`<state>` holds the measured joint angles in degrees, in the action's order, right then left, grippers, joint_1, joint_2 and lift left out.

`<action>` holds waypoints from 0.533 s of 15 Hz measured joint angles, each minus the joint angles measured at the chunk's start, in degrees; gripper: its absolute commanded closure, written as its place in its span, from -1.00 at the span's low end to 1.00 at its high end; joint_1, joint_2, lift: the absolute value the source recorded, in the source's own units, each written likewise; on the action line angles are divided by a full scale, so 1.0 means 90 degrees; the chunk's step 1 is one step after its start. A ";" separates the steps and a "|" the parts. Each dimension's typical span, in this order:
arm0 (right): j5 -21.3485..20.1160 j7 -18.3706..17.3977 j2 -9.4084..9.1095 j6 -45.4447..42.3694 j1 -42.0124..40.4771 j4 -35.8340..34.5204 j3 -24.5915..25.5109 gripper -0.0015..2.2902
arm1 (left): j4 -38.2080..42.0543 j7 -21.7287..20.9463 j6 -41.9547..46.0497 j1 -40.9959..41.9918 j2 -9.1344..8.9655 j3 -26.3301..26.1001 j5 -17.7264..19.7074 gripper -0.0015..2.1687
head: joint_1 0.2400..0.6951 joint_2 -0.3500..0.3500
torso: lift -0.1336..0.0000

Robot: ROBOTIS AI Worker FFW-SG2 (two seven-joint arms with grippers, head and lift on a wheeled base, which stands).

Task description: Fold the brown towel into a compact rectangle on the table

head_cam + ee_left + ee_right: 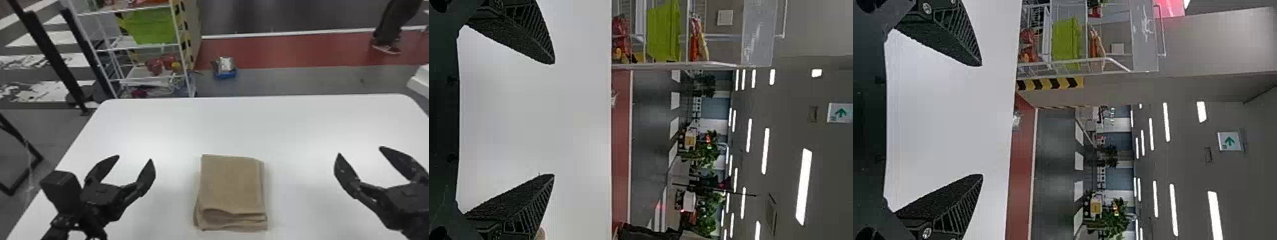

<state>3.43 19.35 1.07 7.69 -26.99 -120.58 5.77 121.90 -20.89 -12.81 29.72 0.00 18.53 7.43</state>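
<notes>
Brown cloth towel (231,185), folded into a layered rectangle, lies on the smooth white worktop (242,124) between the black left gripper (134,158) and the black right gripper (360,151), apart from both. Each pair of jaws stands wide apart. The towel's inner layers are mostly hidden, too tucked in to count. A white rectangular sign (840,113) bears a green arrow.

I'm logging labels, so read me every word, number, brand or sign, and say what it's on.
No words, brands or numbers are readable.
Overhead sign: a green arrow, no legible words.
Translucent panel: faint marks, too blurred to read.
Brown towel and table: no print seen.
</notes>
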 measured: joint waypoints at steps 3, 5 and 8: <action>0.0004 -0.0029 -0.0042 -0.0561 -0.0187 0.0242 0.0023 -0.92 | -0.0440 0.0052 0.1002 0.0195 0.0000 -0.0098 0.0174 -0.93 | 1.00 0.39 | -1.00; 0.0028 -0.0032 -0.0065 -0.0720 -0.0264 0.0341 0.0019 -0.92 | -0.0542 0.0131 0.1501 0.0319 0.0000 -0.0152 0.0230 -0.93 | 1.00 0.39 | -1.00; 0.0039 -0.0032 -0.0072 -0.0891 -0.0361 0.0459 0.0003 -0.92 | -0.0591 0.0321 0.2017 0.0503 0.0000 -0.0190 0.0297 -0.93 | 1.00 0.42 | -1.00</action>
<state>3.78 19.07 0.43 -0.33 -30.24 -116.45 5.79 116.58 -18.00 5.35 34.25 0.00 16.82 10.10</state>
